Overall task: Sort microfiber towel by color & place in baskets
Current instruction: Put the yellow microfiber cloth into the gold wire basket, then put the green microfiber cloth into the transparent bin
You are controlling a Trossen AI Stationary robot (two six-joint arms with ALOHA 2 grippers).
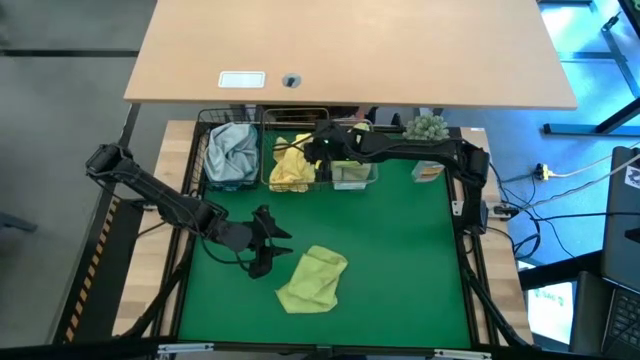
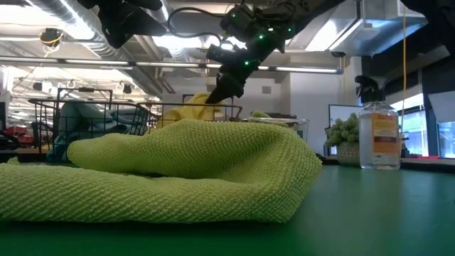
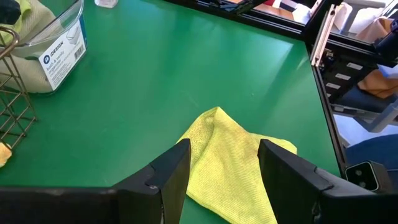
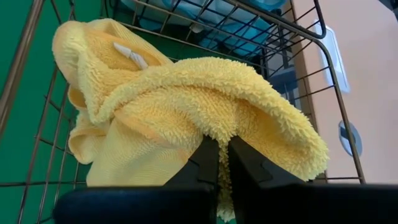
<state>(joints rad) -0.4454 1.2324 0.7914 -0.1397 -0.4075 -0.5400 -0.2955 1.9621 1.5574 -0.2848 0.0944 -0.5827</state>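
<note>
A pale green towel [image 1: 312,278] lies crumpled on the green mat, filling the front of the low view [image 2: 178,167]. My left gripper [image 1: 268,240] is open just left of it, and its fingers frame the towel's [image 3: 227,162] near end without touching. My right gripper [image 1: 306,148] is shut on a yellow towel [image 1: 291,165] in the middle wire basket [image 1: 268,160]. A blue-grey towel [image 1: 230,150] fills the black wire basket [image 1: 205,150]. The clear plastic basket [image 1: 365,178] stands to the right of the middle one. My right gripper pinches a raised fold of the yellow towel [image 4: 217,127] between its two shut fingers [image 4: 249,165], coming from above at a slant from the table's right side. The fold drapes over the fingertips. The rest of the towel [image 4: 124,149] lies inside the wire basket.
A small potted plant [image 1: 427,127] and a spray bottle [image 2: 378,135] stand at the far right of the mat. A wooden table [image 1: 350,45] lies beyond the baskets. Open green mat [image 1: 400,260] stretches right of the pale green towel.
</note>
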